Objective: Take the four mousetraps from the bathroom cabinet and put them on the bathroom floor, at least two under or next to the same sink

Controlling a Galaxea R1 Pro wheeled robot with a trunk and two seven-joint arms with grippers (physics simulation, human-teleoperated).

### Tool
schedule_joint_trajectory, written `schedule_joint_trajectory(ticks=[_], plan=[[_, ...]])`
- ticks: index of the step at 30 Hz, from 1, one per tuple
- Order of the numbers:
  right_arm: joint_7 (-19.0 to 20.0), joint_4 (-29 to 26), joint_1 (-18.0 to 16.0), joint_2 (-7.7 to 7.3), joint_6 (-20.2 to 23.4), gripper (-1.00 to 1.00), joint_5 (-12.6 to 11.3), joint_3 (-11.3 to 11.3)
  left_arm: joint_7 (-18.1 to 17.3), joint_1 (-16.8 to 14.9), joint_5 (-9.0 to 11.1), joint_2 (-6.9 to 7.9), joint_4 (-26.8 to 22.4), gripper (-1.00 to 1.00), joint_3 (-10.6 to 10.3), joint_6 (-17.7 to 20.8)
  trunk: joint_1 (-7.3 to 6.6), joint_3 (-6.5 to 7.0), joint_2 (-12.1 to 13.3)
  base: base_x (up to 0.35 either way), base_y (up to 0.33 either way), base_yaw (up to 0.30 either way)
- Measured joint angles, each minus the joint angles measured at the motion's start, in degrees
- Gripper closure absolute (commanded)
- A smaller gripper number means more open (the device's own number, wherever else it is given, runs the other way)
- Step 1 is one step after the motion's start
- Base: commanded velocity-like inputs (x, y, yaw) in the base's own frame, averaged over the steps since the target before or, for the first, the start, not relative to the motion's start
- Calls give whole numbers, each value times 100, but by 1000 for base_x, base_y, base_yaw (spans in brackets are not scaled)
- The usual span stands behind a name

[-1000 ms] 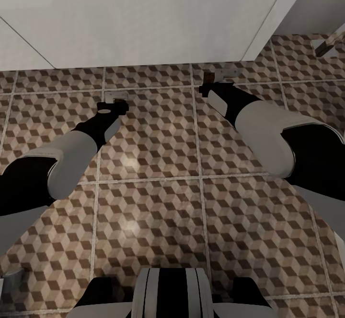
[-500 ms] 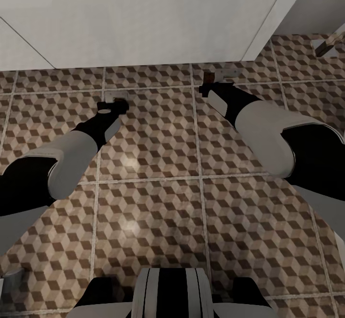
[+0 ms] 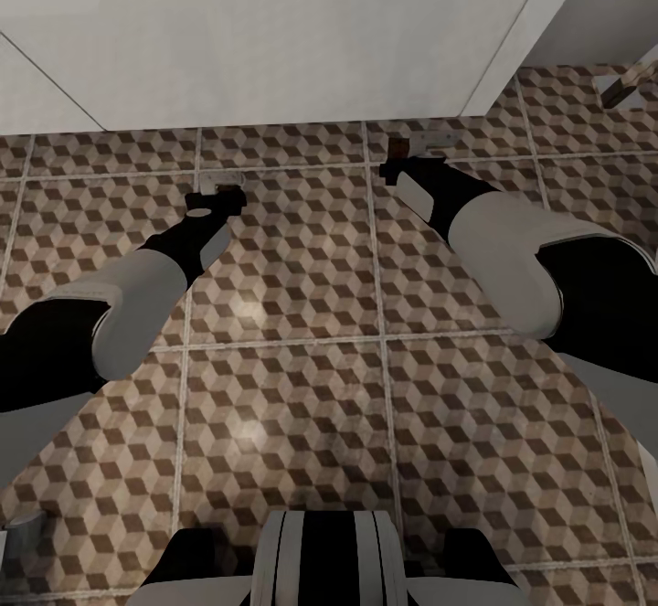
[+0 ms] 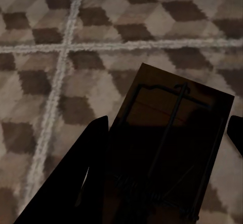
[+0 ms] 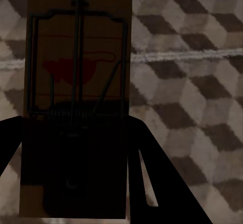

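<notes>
The bathroom floor (image 3: 292,387) spreads below a big white unit (image 3: 274,30). Both arms reach low over it. The left gripper (image 3: 222,199) has its fingers open around one mousetrap (image 4: 169,148). The right gripper (image 3: 395,170) holds another mousetrap (image 5: 76,97). Only the left one looks let go, so I think two more wait. The wrist views show the wire and a red mark; the head view cannot.

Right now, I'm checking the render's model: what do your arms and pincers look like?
Both arms have rounded light-grey shells between black segments, narrowing to black wrists. The left pincer and right pincer are black; their fingers are flat, dark blades. No cables or markings are visible.
</notes>
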Motion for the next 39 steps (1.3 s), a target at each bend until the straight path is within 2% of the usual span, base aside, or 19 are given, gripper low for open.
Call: schedule_joint_trajectory(ticks=[11, 23, 39], plan=[[3, 0, 0, 0, 2, 100, 0, 0, -9, 14, 57, 2, -4, 100, 1, -28, 0, 0, 0, 0, 0, 0], [8, 0, 0, 0, 7, 100, 0, 0, -28, 220, 50, 16, -18, 100, -7, -39, 0, 0, 0, 0, 0, 0], [23, 0, 0, 0, 9, 100, 0, 0, -21, 245, 57, 24, -18, 100, 0, -37, 0, 0, 0, 0, 0, 0]])
